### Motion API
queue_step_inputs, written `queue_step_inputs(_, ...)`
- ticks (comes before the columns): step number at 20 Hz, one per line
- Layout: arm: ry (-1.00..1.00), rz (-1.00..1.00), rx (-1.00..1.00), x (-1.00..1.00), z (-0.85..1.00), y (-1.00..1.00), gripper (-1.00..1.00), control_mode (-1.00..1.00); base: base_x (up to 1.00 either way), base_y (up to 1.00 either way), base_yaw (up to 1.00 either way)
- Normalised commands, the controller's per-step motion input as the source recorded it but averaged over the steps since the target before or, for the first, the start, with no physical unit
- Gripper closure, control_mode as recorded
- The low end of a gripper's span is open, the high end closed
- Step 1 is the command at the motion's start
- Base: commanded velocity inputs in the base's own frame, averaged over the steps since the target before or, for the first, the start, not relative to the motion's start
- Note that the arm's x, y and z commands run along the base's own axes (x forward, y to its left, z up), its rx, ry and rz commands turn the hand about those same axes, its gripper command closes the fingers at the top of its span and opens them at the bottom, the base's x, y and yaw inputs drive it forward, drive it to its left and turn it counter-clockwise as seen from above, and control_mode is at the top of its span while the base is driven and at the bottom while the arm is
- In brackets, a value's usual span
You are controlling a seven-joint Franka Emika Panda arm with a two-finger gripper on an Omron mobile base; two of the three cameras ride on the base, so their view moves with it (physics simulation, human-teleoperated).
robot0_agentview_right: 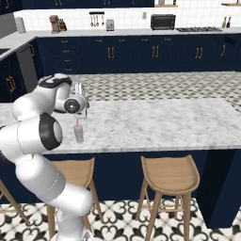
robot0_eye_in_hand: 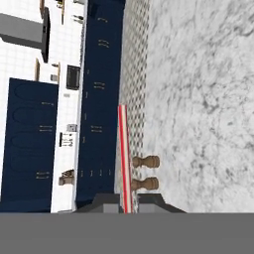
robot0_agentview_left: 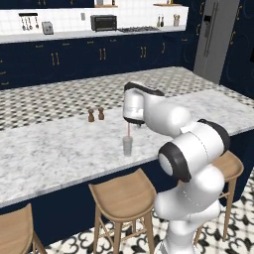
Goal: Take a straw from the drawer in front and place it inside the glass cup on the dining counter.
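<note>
Straw [robot0_eye_in_hand: 123, 158]: thin, pinkish-red, clamped between the two dark finger tips of the gripper [robot0_eye_in_hand: 126, 203] in the hand view, where it runs straight away from the fingers. In the left base view the straw [robot0_agentview_left: 129, 130] hangs roughly upright below the hand, its lower end at the mouth of the glass cup [robot0_agentview_left: 128, 146]. Whether the tip is already inside the cup or just above the rim is hard to tell at this size. The right base view gives the same picture: straw [robot0_agentview_right: 77, 122] short and red under the hand, glass cup [robot0_agentview_right: 78, 133] directly beneath it.

Glass cup: small, clear greyish tumbler, standing upright on the dining counter [robot0_agentview_left: 59, 149], near the counter's stool-side edge.

Gripper [robot0_agentview_left: 133, 122]: jaws closed on the straw, hand held just above the cup. In the right base view the gripper [robot0_agentview_right: 80, 113] points out across the counter.

Two small brown shakers [robot0_agentview_left: 95, 115] stand side by side on the marble, beyond the cup and well apart from it; in the hand view they [robot0_eye_in_hand: 145, 172] lie just beside the straw's line.

Wooden stools [robot0_agentview_left: 124, 198] line the near side of the counter. Far wall: navy cabinets, a toaster oven [robot0_agentview_left: 103, 22], a black hob [robot0_agentview_left: 138, 29].
</note>
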Motion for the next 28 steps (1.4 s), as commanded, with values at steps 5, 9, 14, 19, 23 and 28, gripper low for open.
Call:
queue_step_inputs(5, 0.08, -0.02, 0.0, 0.08, 0.0, 0.0, 1.0, -1.0, 0.0, 0.0, 0.0)
queue_step_inputs(9, 0.01, 0.0, 0.0, 0.15, 0.0, 0.0, 1.0, -1.0, 0.0, 0.0, 0.0)
queue_step_inputs(14, 0.0, 0.0, 0.0, 0.08, 0.0, 0.0, 1.0, -1.0, 0.0, 0.0, 0.0)
queue_step_inputs(19, 0.0, 0.0, 0.0, 0.0, 0.0, 0.0, 1.0, -1.0, 0.0, 0.0, 0.0)
queue_step_inputs(23, 0.0, 0.0, 0.0, 0.0, -0.01, 0.0, 1.0, -1.0, 0.0, 0.0, 0.0)
queue_step_inputs(28, 0.0, 0.0, 0.0, -0.01, -0.11, -0.1, 1.0, -1.0, 0.0, 0.0, 0.0)
